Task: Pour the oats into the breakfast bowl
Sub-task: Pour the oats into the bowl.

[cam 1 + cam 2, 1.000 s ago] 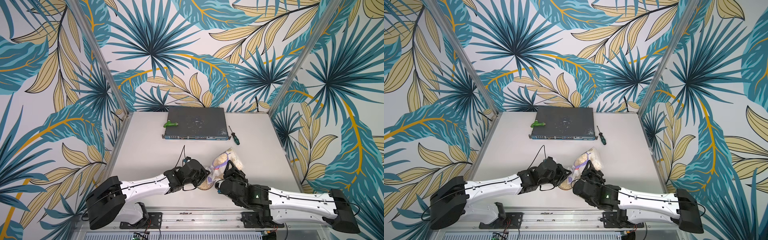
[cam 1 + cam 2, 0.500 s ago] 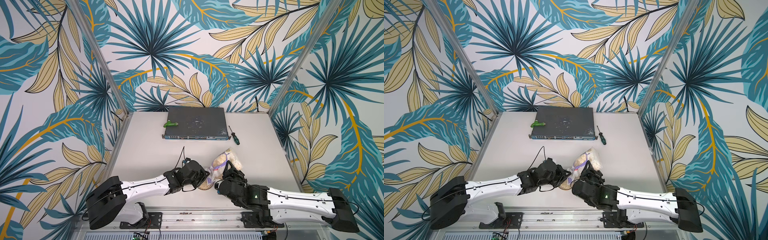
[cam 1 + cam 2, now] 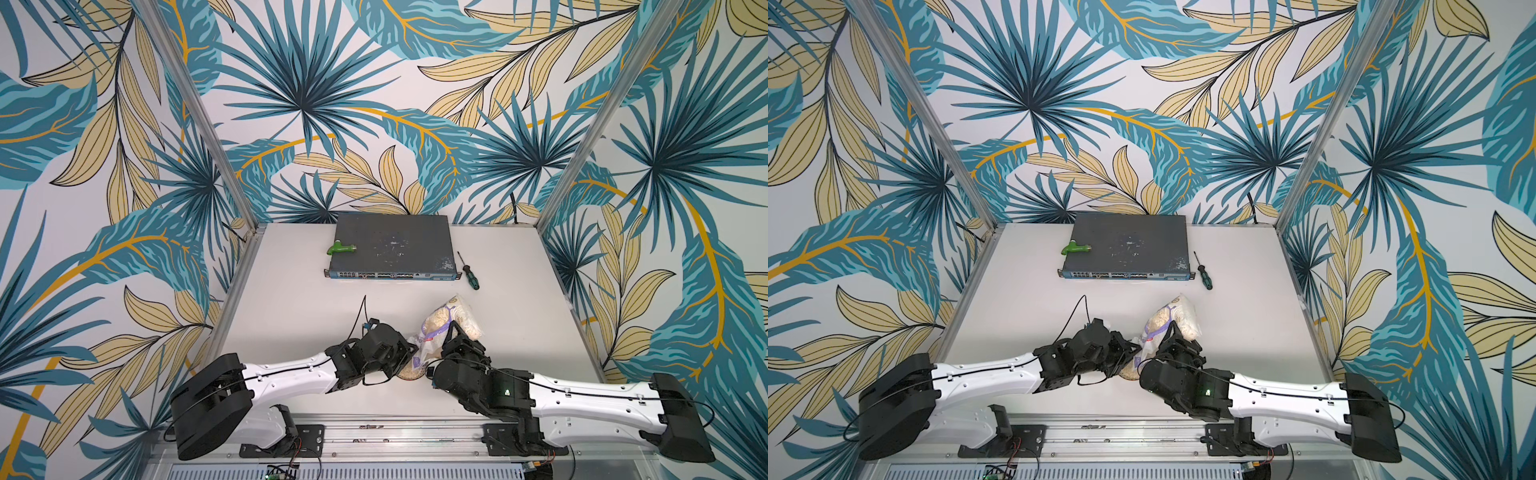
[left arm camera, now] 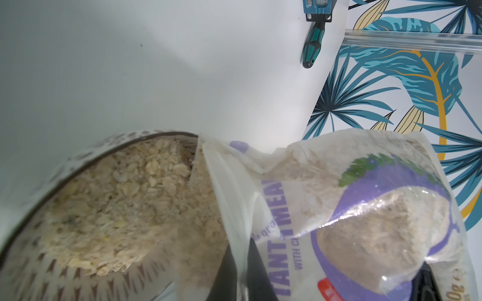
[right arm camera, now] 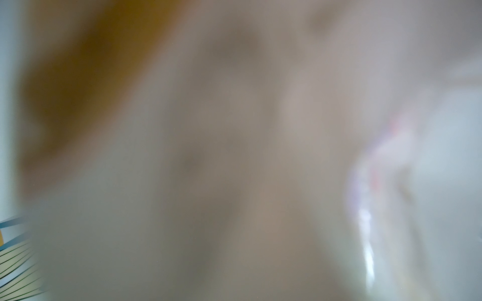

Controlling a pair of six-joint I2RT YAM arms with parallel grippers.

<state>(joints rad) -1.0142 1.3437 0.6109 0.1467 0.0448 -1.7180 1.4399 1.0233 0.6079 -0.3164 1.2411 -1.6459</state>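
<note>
One oats pouch (image 3: 440, 332), mouth in one breakfast bowl (image 4: 47, 271), lower centre near counter (image 3: 291, 324) edge; my left claw (image 4: 243, 276), right claw (image 3: 453, 332), both clamped on it; open counter above

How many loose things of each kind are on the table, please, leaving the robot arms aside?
Oat pouch: 1
Patterned bowl: 1
Network switch: 1
Screwdriver: 1
Green T-shaped piece: 1
Total: 5

We find a network switch (image 3: 392, 245) at frame centre, tool (image 3: 340, 248) on its left edge, screwdriver (image 3: 468, 272) just right, oats pouch (image 3: 446, 322) below, mouth over the breakfast bowl (image 4: 86, 153).
</note>
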